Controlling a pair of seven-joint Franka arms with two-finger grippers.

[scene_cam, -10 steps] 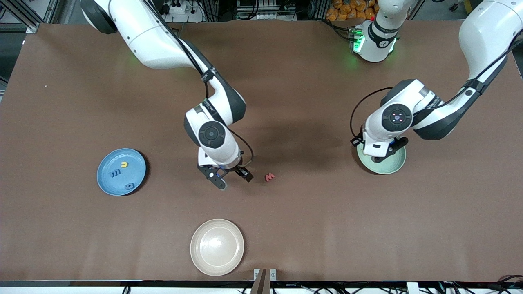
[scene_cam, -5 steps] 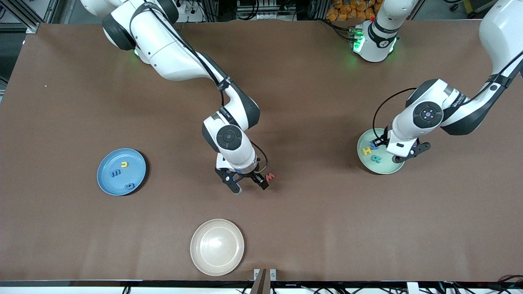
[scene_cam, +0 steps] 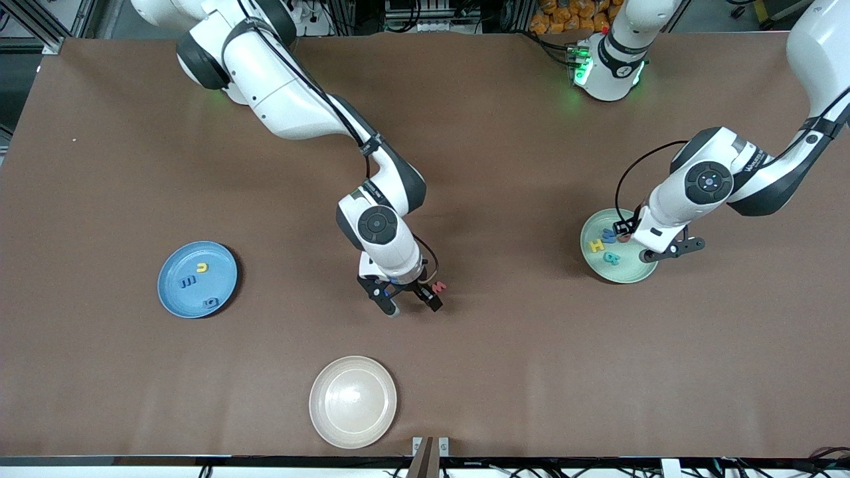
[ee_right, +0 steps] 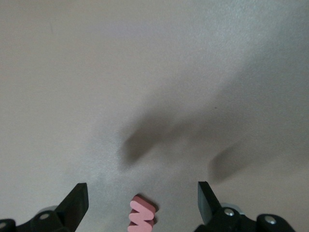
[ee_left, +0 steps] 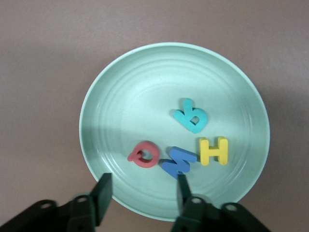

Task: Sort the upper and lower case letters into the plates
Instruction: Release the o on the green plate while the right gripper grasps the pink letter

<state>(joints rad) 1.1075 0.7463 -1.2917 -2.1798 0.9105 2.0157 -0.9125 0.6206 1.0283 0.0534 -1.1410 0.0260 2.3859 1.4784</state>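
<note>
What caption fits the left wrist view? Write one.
Open left gripper over pale green plate holding Q, M, H, R.

Red w, pale green plate

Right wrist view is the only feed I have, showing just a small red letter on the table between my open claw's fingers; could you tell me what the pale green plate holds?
Observer: The pale green round plate holds four flat letters: red Q, blue M, yellow H and teal R.
Operator: Thank you. Where is the left claw, please?
Observer: The left claw hangs open over that plate's rim, gripping nothing.
Operator: And the blue plate?
Observer: The blue round plate, toward the right arm's end of the table, holds yellow u, blue m and blue g.
</note>
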